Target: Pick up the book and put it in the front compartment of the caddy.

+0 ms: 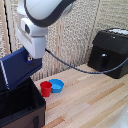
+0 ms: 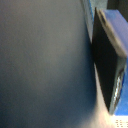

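The robot arm is holding the book [image 1: 19,67] up in the air. The book is dark blue with a lighter blue edge. It hangs tilted, right above the caddy [image 1: 20,107], which is the big black soft box at the exterior view's left. The book's low end looks close to the caddy's open top, but it is hard to tell if it is touching the caddy or already a little way inside.

The gripper [image 1: 31,58] is at the book's upper right corner. One blue fingertip shows in the exterior view, against the book's face just below the white hand. The book stays up with nothing under it, so the fingers must be pinched on it. The wrist view is very blurry. It shows only the book's dark cover very close up and, at the right, a blue gripper finger with a black pad.

A red cup [image 1: 46,88] and a blue bowl [image 1: 56,86] sit touching each other on the wooden table [image 1: 90,105], just beside the caddy. A black boxy machine [image 1: 109,52] stands well apart at the exterior view's right.

The step now looks like carrying the book to its slot. Next, the arm should line the book up over the front part of the caddy, lower it straight down between the walls, and then let go.
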